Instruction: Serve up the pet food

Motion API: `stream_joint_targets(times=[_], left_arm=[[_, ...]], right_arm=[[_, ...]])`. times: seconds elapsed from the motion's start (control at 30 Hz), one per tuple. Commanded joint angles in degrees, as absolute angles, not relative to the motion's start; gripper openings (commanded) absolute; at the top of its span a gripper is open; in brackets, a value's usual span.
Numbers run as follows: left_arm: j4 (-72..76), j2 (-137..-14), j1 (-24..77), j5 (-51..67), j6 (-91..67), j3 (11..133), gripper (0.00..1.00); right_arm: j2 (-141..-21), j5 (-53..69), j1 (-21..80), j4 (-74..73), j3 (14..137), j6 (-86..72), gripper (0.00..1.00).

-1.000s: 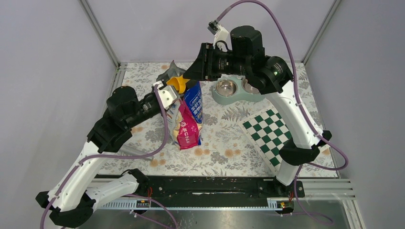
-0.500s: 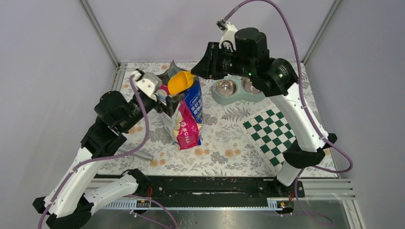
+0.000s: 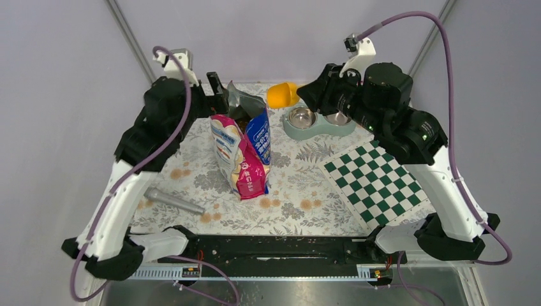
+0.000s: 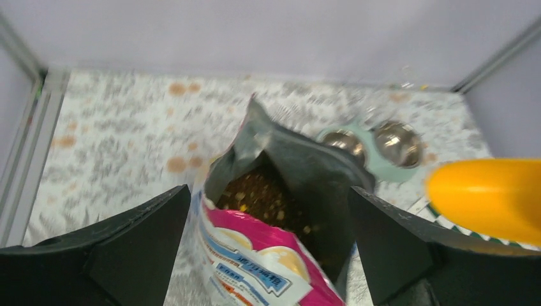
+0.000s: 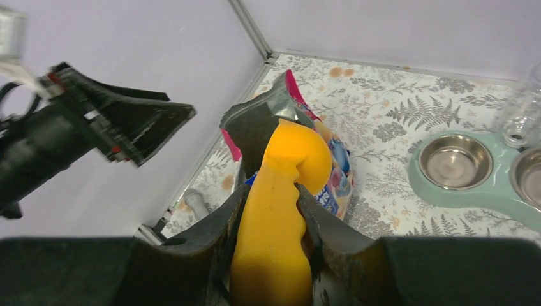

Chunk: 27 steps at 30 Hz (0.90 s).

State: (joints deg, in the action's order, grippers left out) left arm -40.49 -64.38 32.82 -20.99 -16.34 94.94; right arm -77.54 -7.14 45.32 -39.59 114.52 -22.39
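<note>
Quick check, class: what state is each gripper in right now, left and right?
Left gripper: open, holding nothing.
Right gripper: shut on the orange scoop.

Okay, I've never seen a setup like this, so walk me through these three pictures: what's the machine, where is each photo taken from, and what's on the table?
Two robot arms are bolted at the near edge of a floral table. One picture looks down from above; the other two come from a camera on each wrist. The right arm has its jaws shut on an orange scoop. The left arm holds its jaws wide open near the mouth of an opened bag, with brown pet food visible inside. Also there: a teal double bowl, a green checkered mat and a grey cylinder.
</note>
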Motion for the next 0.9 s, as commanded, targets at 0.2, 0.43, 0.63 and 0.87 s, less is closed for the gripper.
stream_joint_targets(times=[0.2,0.43,0.63,0.87], left_arm=[[-51.49,-73.06,19.58,-13.69,-21.82,93.63,0.95],[-50.8,-76.84,13.93,-0.97,-22.14,92.09,0.88],[-50.74,-81.58,12.92,3.65,-21.34,93.06,0.77],[-54.41,-85.85,12.14,3.53,-17.89,96.96,0.01]], right_arm=[[-73.21,-11.34,45.44,-32.35,106.21,-20.91,0.0],[-71.81,-11.34,45.35,-31.09,103.67,-20.76,0.0],[-70.38,-12.16,45.35,-29.71,101.65,-20.57,0.0],[-69.44,-13.03,45.38,-28.85,99.94,-20.48,0.0]])
